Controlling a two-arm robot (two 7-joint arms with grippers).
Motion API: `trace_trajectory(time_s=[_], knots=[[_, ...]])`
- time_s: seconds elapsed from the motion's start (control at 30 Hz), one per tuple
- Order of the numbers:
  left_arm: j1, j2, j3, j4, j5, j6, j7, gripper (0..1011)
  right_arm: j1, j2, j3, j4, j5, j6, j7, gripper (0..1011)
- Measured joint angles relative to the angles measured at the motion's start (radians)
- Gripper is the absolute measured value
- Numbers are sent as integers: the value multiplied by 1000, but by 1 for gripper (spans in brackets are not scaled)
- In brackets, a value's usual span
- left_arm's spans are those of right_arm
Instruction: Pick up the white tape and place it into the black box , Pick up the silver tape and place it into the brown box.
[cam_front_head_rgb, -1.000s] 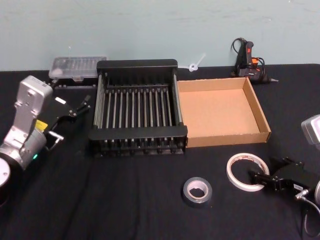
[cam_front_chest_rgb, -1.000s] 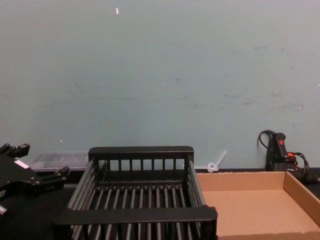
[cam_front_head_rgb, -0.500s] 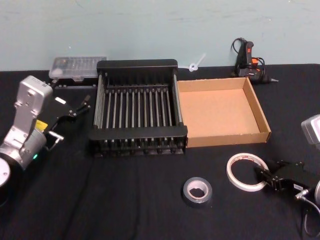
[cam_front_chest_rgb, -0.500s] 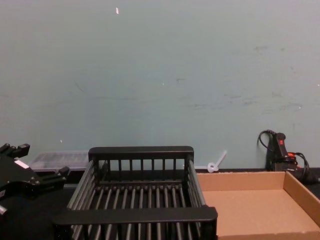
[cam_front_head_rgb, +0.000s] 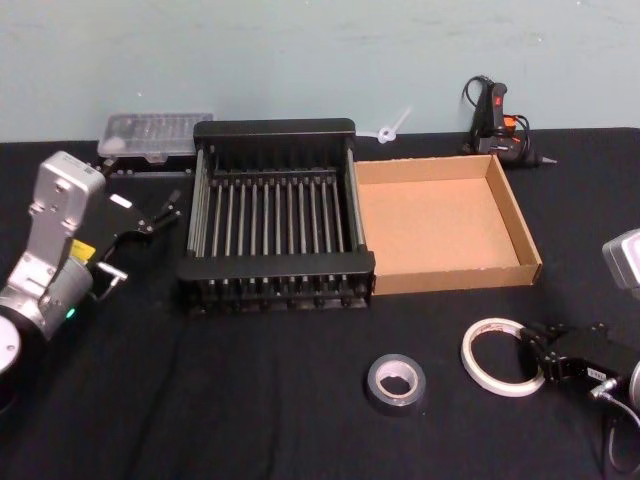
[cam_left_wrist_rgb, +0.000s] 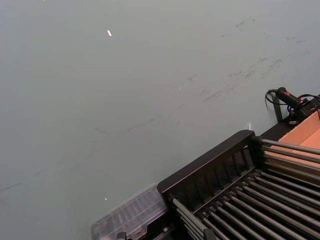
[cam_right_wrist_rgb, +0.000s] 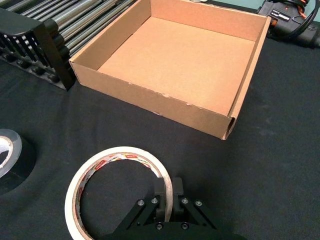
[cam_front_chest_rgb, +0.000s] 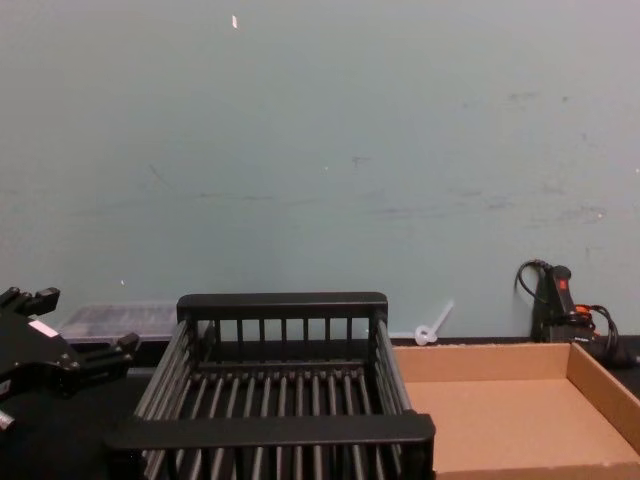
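Observation:
The white tape (cam_front_head_rgb: 472, 358) lies flat on the black table in front of the brown box (cam_front_head_rgb: 440, 222). My right gripper (cam_front_head_rgb: 541, 352) is shut on its right rim. In the right wrist view one of the fingers (cam_right_wrist_rgb: 160, 192) is inside the white tape (cam_right_wrist_rgb: 75, 192) ring and the other is outside, pinching the wall. The silver tape (cam_front_head_rgb: 396, 384) lies to its left, untouched, and its edge (cam_right_wrist_rgb: 7, 157) appears in the right wrist view. The black box (cam_front_head_rgb: 275, 215) stands left of the brown box, and both hold nothing. My left gripper (cam_front_head_rgb: 158, 212) hovers open beside the black box's left wall.
A glue gun (cam_front_head_rgb: 497, 120) with its cable lies at the back right near the wall. A clear plastic case (cam_front_head_rgb: 155, 135) sits behind the black box's left corner, and a small white plastic piece (cam_front_head_rgb: 390, 128) lies behind the brown box.
My right gripper's fingers have closed onto the white tape's rim, and the roll has slid slightly to the right. The left arm has stayed still.

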Motion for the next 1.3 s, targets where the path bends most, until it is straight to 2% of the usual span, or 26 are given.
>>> trace_trajectory(time_s=[0.57, 0.93, 1.13, 1.3], knots=[[0, 0, 0, 0, 0, 0, 0, 1001, 0, 0, 0, 0, 0, 0, 0, 95], [0, 0, 0, 0, 0, 0, 0, 1001, -1, -4, 19, -14, 8, -44, 1, 95], [0, 0, 0, 0, 0, 0, 0, 1001, 24, -14, 24, -20, 8, -69, -3, 95], [0, 0, 0, 0, 0, 0, 0, 1001, 67, -30, 13, -13, 1, -97, 2, 95]])
